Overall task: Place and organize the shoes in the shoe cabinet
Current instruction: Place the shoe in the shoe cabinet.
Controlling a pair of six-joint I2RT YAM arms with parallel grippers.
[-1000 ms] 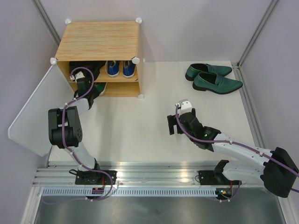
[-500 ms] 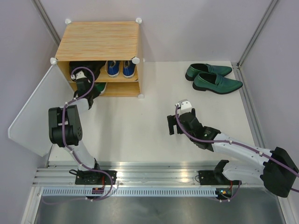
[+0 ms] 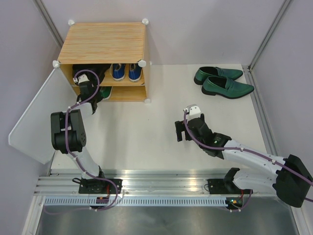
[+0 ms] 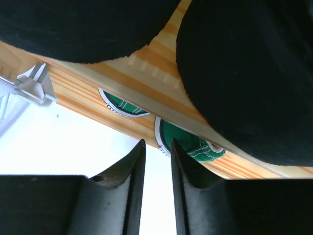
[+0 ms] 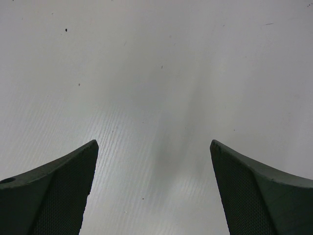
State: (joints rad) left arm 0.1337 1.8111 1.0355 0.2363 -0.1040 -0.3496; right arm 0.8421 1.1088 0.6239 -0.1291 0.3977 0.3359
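The shoe cabinet stands at the back left with its door open. Blue sneakers and black ankle boots are on its upper shelf. Green sneakers are on the lower shelf. My left gripper is at the shelf's front edge, empty, its jaws a narrow gap apart. In the left wrist view the boots loom above the shelf board and a green sneaker toe shows below. Dark-green loafers lie at the back right. My right gripper is wide open and empty over bare table.
The frosted white door panel swings out to the left beside my left arm. Grey walls close in the table on the left, back and right. A metal rail runs along the near edge.
My left gripper has shifted slightly at the cabinet's shelf. The right arm has not moved.
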